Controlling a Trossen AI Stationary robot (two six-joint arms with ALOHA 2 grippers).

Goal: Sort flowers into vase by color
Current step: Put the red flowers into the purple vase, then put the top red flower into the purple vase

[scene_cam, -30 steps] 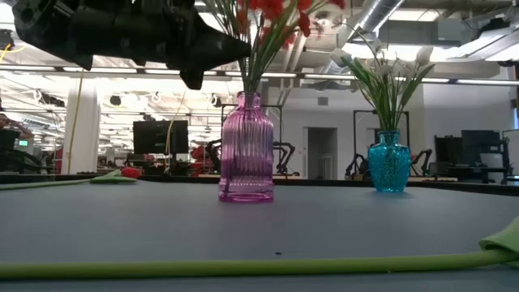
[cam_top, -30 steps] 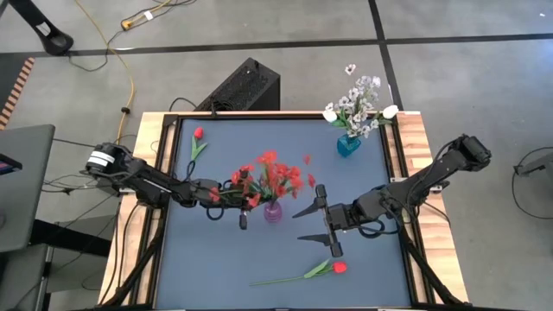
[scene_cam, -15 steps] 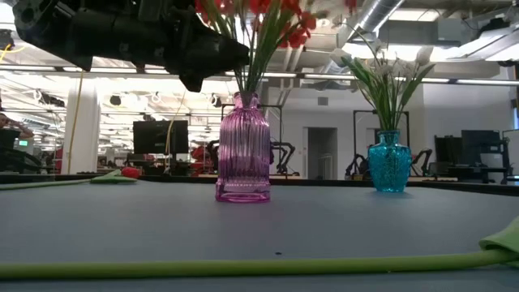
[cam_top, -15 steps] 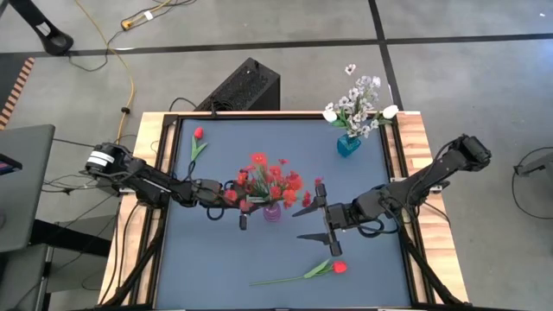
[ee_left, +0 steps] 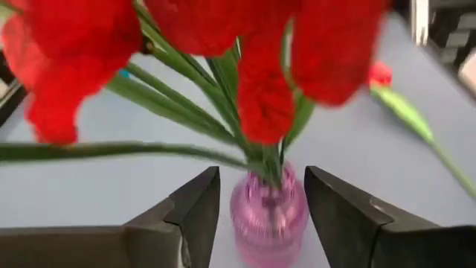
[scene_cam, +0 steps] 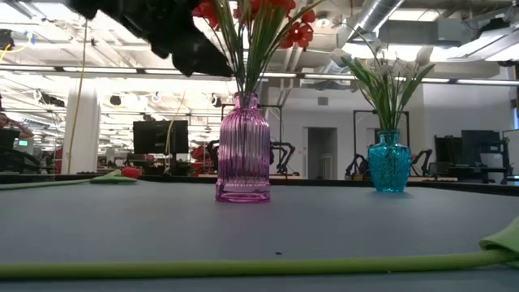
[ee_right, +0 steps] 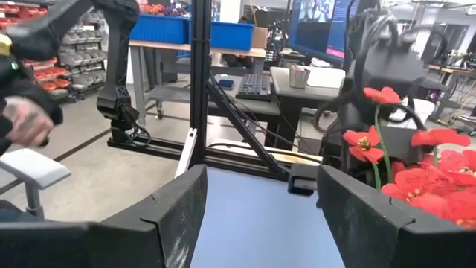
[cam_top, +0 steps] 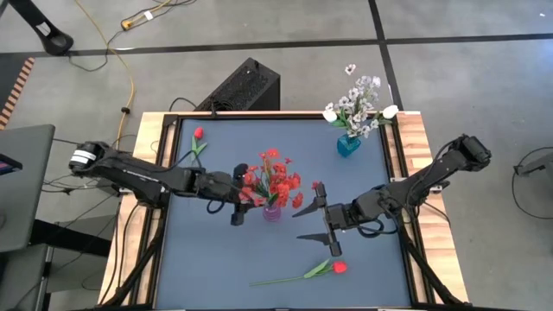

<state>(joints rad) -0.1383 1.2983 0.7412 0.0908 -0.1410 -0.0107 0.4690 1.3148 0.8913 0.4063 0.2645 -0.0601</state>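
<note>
Around the table: floor gear and a workshop behind

A black box [cam_top: 244, 85] sits on the grey floor just past the table's far edge, with a yellow cable [cam_top: 128, 73] trailing across the floor beside it. A laptop [cam_top: 24, 186] sits off the table's left side. Across the room, blue bins [ee_right: 195, 31] rest on a workbench, a keyboard [ee_right: 256, 85] and a cup [ee_right: 298, 76] on a desk, and a dark monitor [scene_cam: 159, 136] stands farther back.
</note>
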